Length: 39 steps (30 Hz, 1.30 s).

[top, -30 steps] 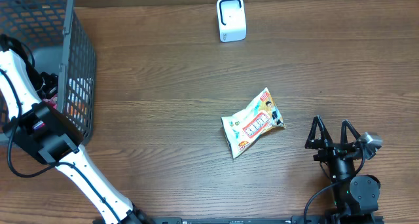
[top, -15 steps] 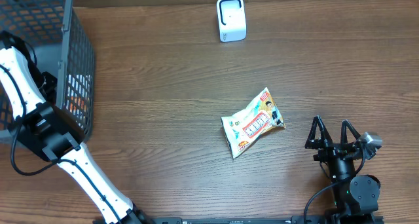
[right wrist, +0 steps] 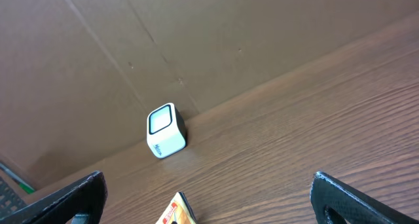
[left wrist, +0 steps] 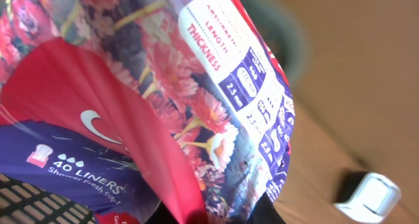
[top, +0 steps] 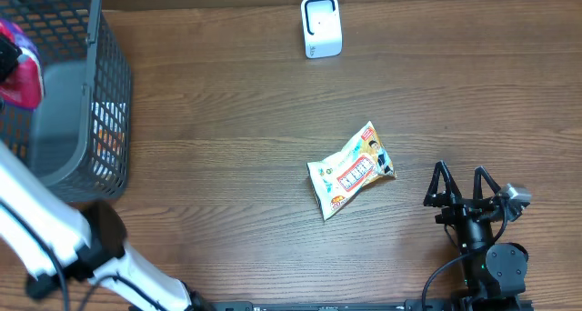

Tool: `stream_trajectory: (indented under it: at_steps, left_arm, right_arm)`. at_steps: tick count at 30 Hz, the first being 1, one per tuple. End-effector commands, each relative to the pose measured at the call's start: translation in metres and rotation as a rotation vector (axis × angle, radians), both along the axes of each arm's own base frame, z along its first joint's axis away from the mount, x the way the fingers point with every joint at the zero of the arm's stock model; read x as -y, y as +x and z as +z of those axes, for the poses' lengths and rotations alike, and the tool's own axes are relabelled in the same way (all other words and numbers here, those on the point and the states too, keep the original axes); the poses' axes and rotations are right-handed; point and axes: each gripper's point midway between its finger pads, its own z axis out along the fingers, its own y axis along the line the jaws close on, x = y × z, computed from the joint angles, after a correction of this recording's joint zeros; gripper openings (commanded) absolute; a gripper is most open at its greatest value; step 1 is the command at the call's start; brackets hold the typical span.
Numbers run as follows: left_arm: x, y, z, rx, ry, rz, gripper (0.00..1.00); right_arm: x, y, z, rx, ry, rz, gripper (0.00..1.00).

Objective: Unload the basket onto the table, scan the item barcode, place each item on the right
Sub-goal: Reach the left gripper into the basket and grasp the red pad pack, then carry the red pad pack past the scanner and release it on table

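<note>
Pinching shut on the floral liner packet point(left wrist: 163, 106), left gripper point(top: 11, 64) holds it above the basket point(top: 114, 102). Looks soft, light and slick, so a sealed edge is probably the best grip. Right gripper point(top: 462, 185) idle, fingers wide apart, empty. Scanner point(top: 320, 26) far back.

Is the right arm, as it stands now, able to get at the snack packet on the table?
Probably yes. The right pincer stands open near the snack packet, with only bare table between them.
</note>
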Motion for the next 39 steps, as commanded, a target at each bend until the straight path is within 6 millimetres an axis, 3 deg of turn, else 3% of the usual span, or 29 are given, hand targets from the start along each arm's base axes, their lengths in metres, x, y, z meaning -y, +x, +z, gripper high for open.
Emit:
stream_trajectory:
  at_steps: [1, 4, 5, 6, 7, 10, 12, 15, 18, 19, 24, 25, 26, 27, 29, 32, 36, 39]
  left_arm:
    - [0.048, 0.0, 0.022, 0.052, 0.036, -0.148, 0.04]
    - [0.107, 0.013, 0.029, 0.085, 0.017, -0.346, 0.04]
    - [0.141, 0.021, 0.024, 0.077, -0.01, -0.446, 0.04]
    - [0.154, 0.025, 0.02, 0.063, -0.017, -0.481, 0.04]
    - [0.185, 0.032, 0.004, 0.005, -0.02, -0.561, 0.04]
    - [0.241, 0.043, -0.054, -0.202, -0.016, -0.683, 0.04]
    - [0.29, 0.039, -0.111, -0.395, -0.047, -0.8, 0.04]
    - [0.339, 0.023, -0.184, -0.637, -0.057, -0.914, 0.04]
    - [0.374, 0.012, -0.239, -0.782, -0.048, -0.987, 0.04]
    - [0.391, 0.006, -0.266, -0.844, -0.04, -1.017, 0.04]
    - [0.427, -0.017, -0.331, -1.013, -0.003, -1.089, 0.04]
    - [0.429, -0.019, -0.337, -1.032, 0.0, -1.093, 0.06]
    - [0.431, -0.022, -0.343, -1.052, 0.004, -1.098, 0.14]
    - [0.433, -0.024, -0.349, -1.069, 0.008, -1.108, 0.33]
    - [0.432, -0.025, -0.352, -1.079, 0.015, -1.116, 0.58]
    - [0.425, -0.017, -0.338, -1.06, 0.007, -1.104, 0.7]
    - [0.412, 0.013, -0.295, -0.931, -0.02, -1.09, 0.75]
    - [0.404, 0.045, -0.23, -0.687, -0.075, -1.076, 0.83]
  right_arm:
    - [0.003, 0.0, -0.003, 0.001, 0.001, -0.014, 1.0]
    - [0.003, 0.0, -0.003, 0.001, 0.001, -0.014, 1.0]
    - [0.003, 0.0, -0.003, 0.001, 0.001, -0.014, 1.0]
    - [0.003, 0.0, -0.003, 0.001, 0.001, -0.014, 1.0]
    - [0.003, 0.0, -0.003, 0.001, 0.001, -0.014, 1.0]
    - [0.003, 0.0, -0.003, 0.001, 0.001, -0.014, 1.0]
    - [0.003, 0.0, -0.003, 0.001, 0.001, -0.014, 1.0]
    - [0.003, 0.0, -0.003, 0.001, 0.001, -0.014, 1.0]
    - [0.003, 0.0, -0.003, 0.001, 0.001, -0.014, 1.0]
    - [0.003, 0.0, -0.003, 0.001, 0.001, -0.014, 1.0]
    - [0.003, 0.0, -0.003, 0.001, 0.001, -0.014, 1.0]
    - [0.003, 0.0, -0.003, 0.001, 0.001, -0.014, 1.0]
    - [0.003, 0.0, -0.003, 0.001, 0.001, -0.014, 1.0]
    - [0.003, 0.0, -0.003, 0.001, 0.001, -0.014, 1.0]
    - [0.003, 0.0, -0.003, 0.001, 0.001, -0.014, 1.0]
    - [0.003, 0.0, -0.003, 0.001, 0.001, -0.014, 1.0]
    - [0.003, 0.0, -0.003, 0.001, 0.001, -0.014, 1.0]
    - [0.003, 0.0, -0.003, 0.001, 0.001, -0.014, 1.0]
